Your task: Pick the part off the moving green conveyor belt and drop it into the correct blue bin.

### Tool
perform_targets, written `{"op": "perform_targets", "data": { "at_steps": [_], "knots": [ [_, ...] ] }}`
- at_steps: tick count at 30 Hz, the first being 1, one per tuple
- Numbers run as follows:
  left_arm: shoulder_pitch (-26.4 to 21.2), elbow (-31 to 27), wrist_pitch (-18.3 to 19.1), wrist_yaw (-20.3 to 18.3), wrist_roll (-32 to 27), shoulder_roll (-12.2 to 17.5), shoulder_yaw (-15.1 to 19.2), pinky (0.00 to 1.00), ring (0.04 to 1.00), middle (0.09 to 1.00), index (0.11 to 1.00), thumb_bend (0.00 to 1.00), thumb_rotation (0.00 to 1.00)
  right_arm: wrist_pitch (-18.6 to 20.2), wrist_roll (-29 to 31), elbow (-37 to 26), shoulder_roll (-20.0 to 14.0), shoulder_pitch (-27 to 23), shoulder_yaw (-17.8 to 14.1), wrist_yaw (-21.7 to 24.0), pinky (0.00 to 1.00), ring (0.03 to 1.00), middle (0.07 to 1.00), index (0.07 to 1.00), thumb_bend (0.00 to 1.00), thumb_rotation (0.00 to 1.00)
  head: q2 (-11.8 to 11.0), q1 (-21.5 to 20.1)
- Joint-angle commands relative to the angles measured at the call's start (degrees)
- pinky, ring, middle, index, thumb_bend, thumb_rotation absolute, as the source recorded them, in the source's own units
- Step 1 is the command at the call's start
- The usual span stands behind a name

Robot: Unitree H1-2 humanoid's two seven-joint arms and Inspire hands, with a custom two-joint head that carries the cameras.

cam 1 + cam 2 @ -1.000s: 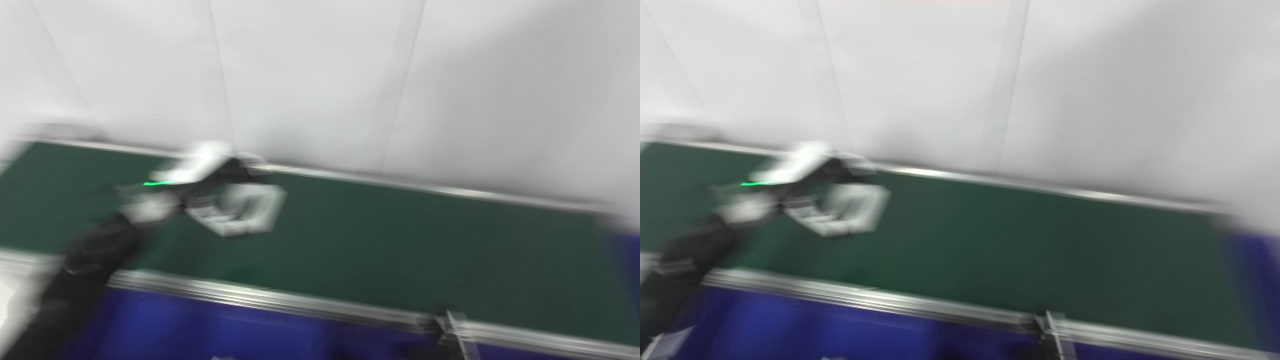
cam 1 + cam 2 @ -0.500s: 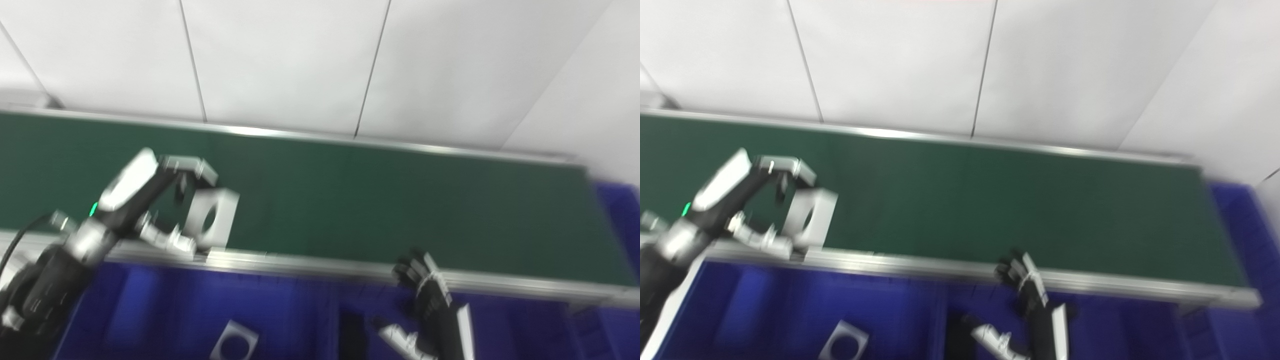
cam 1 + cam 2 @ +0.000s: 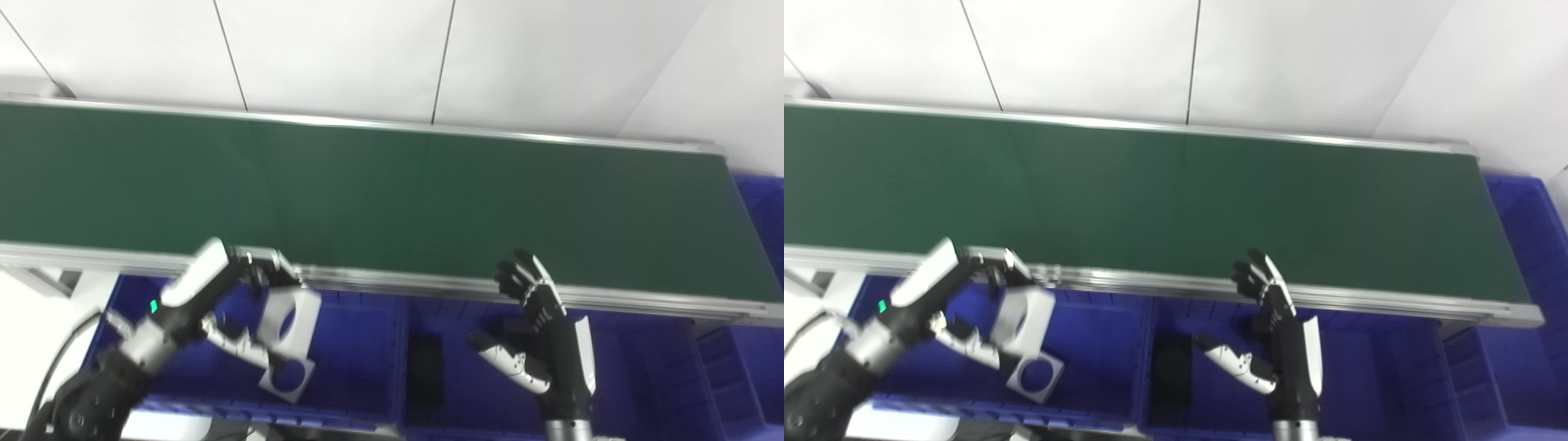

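Note:
My left hand (image 3: pixel 245 306) is shut on a grey square part with a round hole (image 3: pixel 288 321) and holds it above the left blue bin (image 3: pixel 361 343), in front of the conveyor's near rail. It also shows in the right eye view (image 3: pixel 1021 321). A second grey square part with a hole (image 3: pixel 289 378) lies in that bin below it. My right hand (image 3: pixel 533 331) is open and empty, fingers spread, above the middle blue bin (image 3: pixel 631 392). The green conveyor belt (image 3: pixel 392 196) carries no part.
A dark object (image 3: pixel 425 367) lies in the middle bin near the divider. More blue bins stand at the far right (image 3: pixel 1525 220). The metal near rail (image 3: pixel 429 285) runs between belt and bins. A white wall stands behind the belt.
The camera has tilted down. My left hand has carried the grey part off the belt, over the near rail, to above the left bin. My right hand has come into view, raised and open.

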Motion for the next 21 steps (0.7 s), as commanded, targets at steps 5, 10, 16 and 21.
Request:
{"op": "perform_targets", "data": {
  "at_steps": [5, 10, 16, 21],
  "knots": [
    [-0.2, -1.0, 2.5, -2.0, 3.0, -0.1, -2.3, 0.45, 0.465, 0.490, 0.486, 0.50, 0.00, 1.1, 0.8, -3.5, 1.2, 0.5, -0.7, 2.1, 0.76, 0.779, 0.805, 0.891, 0.79, 0.41, 0.8, -0.4],
    [-0.6, -1.0, 7.2, -4.1, 5.4, -0.8, -4.2, 0.41, 0.430, 0.522, 0.486, 0.50, 0.00, 1.1, 0.5, -3.8, 2.0, 1.0, -1.3, 2.8, 0.75, 0.776, 0.800, 0.886, 0.80, 0.43, 0.9, -1.3],
    [-1.2, -0.7, 12.2, -4.2, 7.7, -1.6, -4.4, 0.41, 0.420, 0.509, 0.503, 0.50, 0.00, 1.2, -0.4, -4.0, 2.4, 1.5, -1.5, 3.1, 0.75, 0.780, 0.810, 0.885, 0.79, 0.43, 0.5, -2.4],
    [-1.6, 1.3, 14.1, -1.7, 10.6, -2.7, -3.9, 0.47, 0.447, 0.490, 0.541, 0.50, 0.00, 0.9, -1.8, -4.1, 3.0, 2.0, -1.2, 2.9, 0.75, 0.778, 0.810, 0.886, 0.79, 0.43, -0.7, -4.6]
  ]
}}
